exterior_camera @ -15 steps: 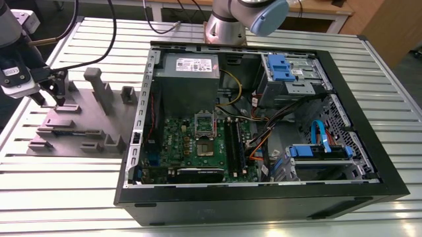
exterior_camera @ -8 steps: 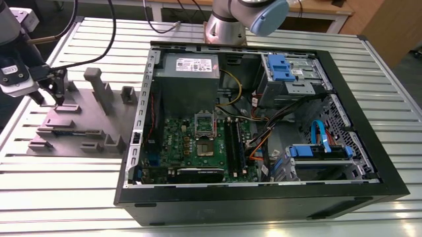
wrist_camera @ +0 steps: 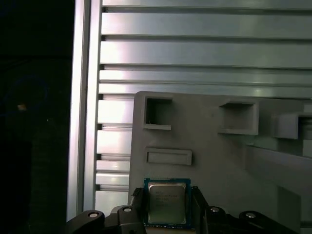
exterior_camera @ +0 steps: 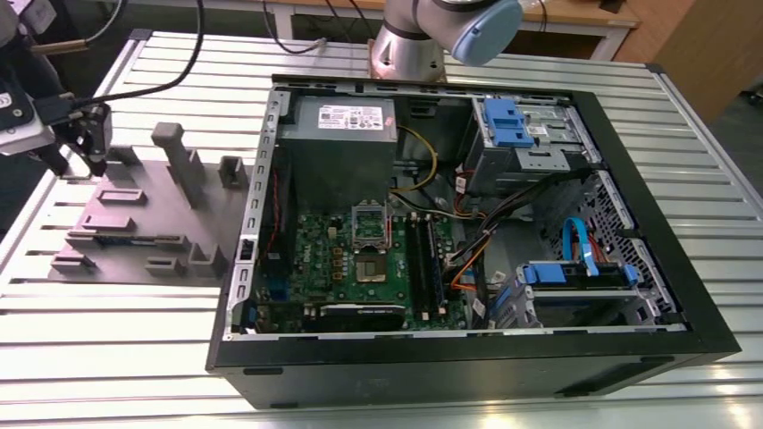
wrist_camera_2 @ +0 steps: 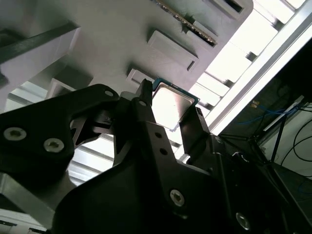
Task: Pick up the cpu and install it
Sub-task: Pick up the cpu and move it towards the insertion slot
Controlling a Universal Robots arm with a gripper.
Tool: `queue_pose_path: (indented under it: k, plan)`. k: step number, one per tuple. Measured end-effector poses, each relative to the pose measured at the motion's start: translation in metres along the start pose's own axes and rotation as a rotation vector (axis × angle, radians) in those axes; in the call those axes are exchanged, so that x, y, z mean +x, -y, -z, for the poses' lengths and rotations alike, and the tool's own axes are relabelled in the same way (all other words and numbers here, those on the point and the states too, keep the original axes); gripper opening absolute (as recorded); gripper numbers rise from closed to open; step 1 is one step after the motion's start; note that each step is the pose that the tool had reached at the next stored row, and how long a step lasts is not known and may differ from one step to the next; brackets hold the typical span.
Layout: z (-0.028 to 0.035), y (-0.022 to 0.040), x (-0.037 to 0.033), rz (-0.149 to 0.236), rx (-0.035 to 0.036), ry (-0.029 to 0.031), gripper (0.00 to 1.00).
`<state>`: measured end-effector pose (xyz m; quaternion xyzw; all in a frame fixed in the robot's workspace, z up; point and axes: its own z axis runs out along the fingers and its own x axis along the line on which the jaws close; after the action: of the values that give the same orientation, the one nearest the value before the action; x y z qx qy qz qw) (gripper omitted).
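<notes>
1. Open case (exterior_camera: 667, 295): well apart from gripper (exterior_camera: 78, 159)
2. Grey fixture (exterior_camera: 143, 219): just beneath gripper
3. Gripper: jaws clamped on cpu (wrist_camera: 166, 204), opposite edges, between fingertips
4. cpu: judged light, stiff, slick-topped, fragile underneath; take by edges only

Fixture (exterior_camera: 143, 223) lies on the surface (exterior_camera: 667, 116) by its edge at the exterior view's left. Open computer case (exterior_camera: 667, 331) lies just beside it, toward the opposite edge, with the motherboard (exterior_camera: 357, 268) flat inside. Tool (exterior_camera: 78, 165) is over the fixture's far corner by that left edge; the cpu (wrist_camera: 166, 203) sits between its fingers (wrist_camera: 200, 209), touching both.
</notes>
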<state>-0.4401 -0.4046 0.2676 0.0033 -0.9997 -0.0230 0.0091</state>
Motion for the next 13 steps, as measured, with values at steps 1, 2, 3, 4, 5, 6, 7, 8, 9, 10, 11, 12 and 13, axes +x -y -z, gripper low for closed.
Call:
queue_pose_path:
  k: [1,2,3,4,5,6,7,8,9,10,11,12,13]
  plan:
    - [0.0045,-0.0002,0.0001,0.000,0.0001,0.0000,0.47]
    - [0.0089,-0.0004,0.0001,0.000,0.0000,0.0001,0.47]
    - [0.0135,-0.0006,0.0003,0.000,0.0000,0.0000,0.47]
    - [0.0180,-0.0008,0.0004,0.000,0.0001,-0.0001,0.47]
    - [0.0225,-0.0010,0.0004,0.000,0.0000,0.0000,0.47]
    - [0.0273,-0.0013,0.0005,0.000,0.0001,0.0000,0.47]
    - [0.0316,-0.0015,0.0006,0.000,0.0000,-0.0001,0.47]
    - [0.0344,-0.0016,0.0006,0.000,0.0001,0.0000,0.47]
    - [0.0354,-0.0016,0.0007,0.000,0.0000,0.0000,0.47]
    - [0.0353,-0.0016,0.0006,0.000,0.0000,0.0002,0.47]
    - [0.0353,-0.0016,0.0006,0.000,-0.0001,0.0002,0.47]
    - [0.0359,-0.0016,0.0007,0.000,0.0000,0.0000,0.47]
    - [0.0362,-0.0017,0.0007,0.000,0.0000,0.0000,0.47]
